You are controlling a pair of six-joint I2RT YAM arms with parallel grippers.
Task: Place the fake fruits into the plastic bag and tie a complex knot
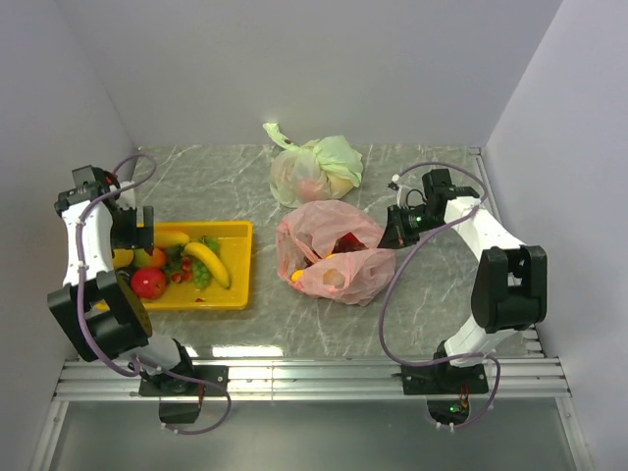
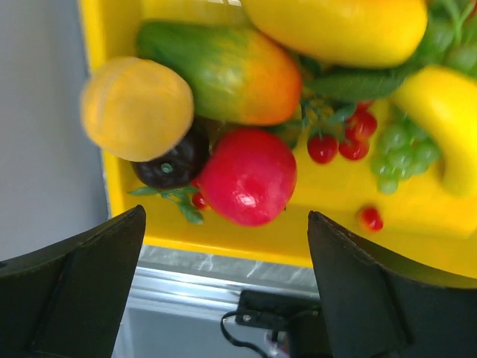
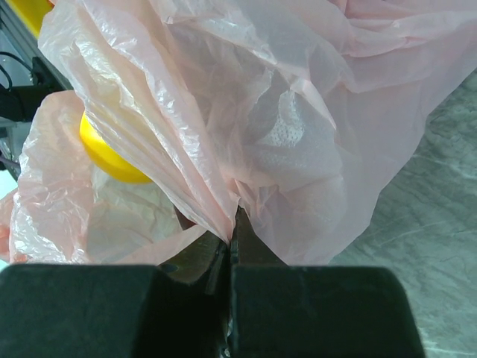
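Note:
The pink plastic bag (image 1: 334, 253) lies at the table's middle with a few fruits showing through it. My right gripper (image 1: 392, 235) is shut on the bag's right edge; the right wrist view shows pink film (image 3: 246, 112) pinched between the closed jaws and a yellow fruit (image 3: 112, 153) inside. Fake fruits fill the yellow tray (image 1: 238, 265): a banana (image 1: 207, 263), a red round fruit (image 1: 149, 283), green grapes (image 1: 202, 275). My left gripper (image 1: 130, 224) hangs open and empty over the tray's left end. The left wrist view shows the red fruit (image 2: 247, 177), an orange-yellow fruit (image 2: 136, 109) and small red berries (image 2: 339, 142).
A knotted pale green-and-white bag (image 1: 314, 169) sits at the back centre. Grey walls close in left, right and behind. A metal rail (image 1: 314, 378) runs along the near edge by both arm bases.

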